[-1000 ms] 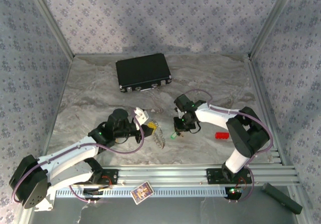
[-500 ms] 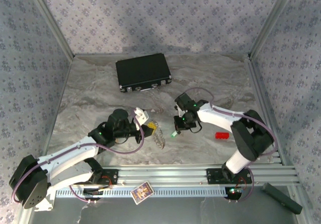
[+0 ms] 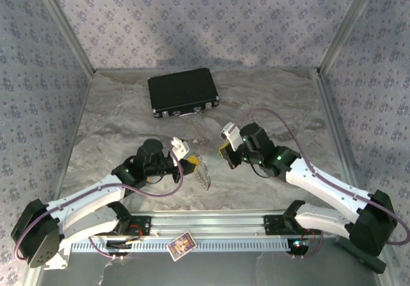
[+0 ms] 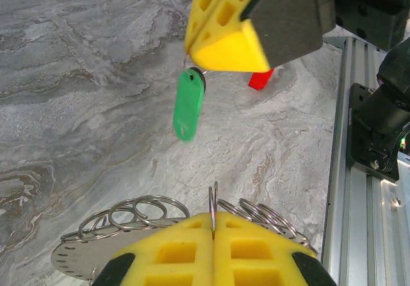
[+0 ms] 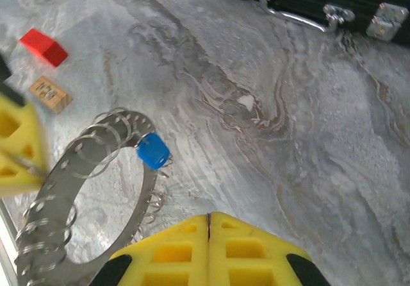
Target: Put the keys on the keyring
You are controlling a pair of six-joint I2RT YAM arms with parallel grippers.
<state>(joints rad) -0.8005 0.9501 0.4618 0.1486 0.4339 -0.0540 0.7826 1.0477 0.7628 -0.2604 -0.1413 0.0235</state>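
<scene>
The keyring, a flat silvery ring fanned with small split rings, is at the table's middle. My left gripper is shut on one of its small rings and shows in the top view too. The blue key rests against the keyring. Above and beyond the ring hangs the green key, dangling from my right gripper's yellow fingers. My right gripper is shut with a thin metal loop pinched between its pads, and stands just right of the keyring in the top view.
A black case lies at the back of the table, its latches near the right wrist view's top edge. A red block and a small wooden block lie beyond the ring. Aluminium rails run along the near edge.
My right gripper closed on the green key and lifted it off the table, moving up and left toward the keyring while its arm swung out to the right. The left arm held still.
</scene>
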